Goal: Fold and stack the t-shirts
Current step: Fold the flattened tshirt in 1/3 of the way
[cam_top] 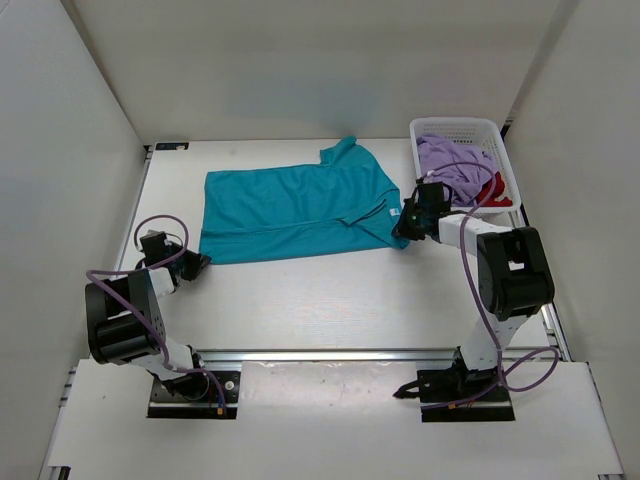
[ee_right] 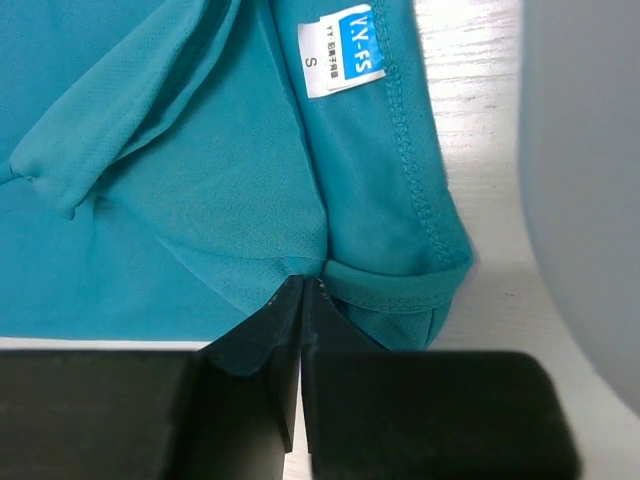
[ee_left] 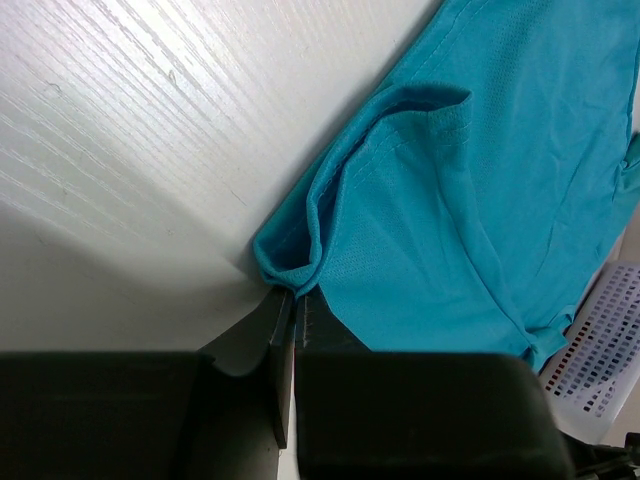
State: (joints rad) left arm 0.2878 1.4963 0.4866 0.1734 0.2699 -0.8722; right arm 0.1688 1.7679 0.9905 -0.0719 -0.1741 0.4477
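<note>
Lying flat across the far half of a white table, a teal t-shirt is spread with its length running left to right, and one sleeve points toward the back wall. Two robot arms reach in from the near edge, one at each near corner of the shirt. The left gripper has its two dark fingers pressed together on the near left corner. In the left wrist view the hem bunches into a small rolled fold just above the fingertips, and the rest of the cloth fans away over the pale wood-grain surface. The right gripper is likewise closed, pinching the near right edge. In the right wrist view the stitched hem curls over just beside the fingertips, and a white size label printed with the letter S sits farther up the fabric. A white lattice basket stands at the far right of the table, just beside the right gripper. Inside it a lavender t-shirt lies in a loose heap, and a red t-shirt shows at the near end, partly under the lavender one.
</note>
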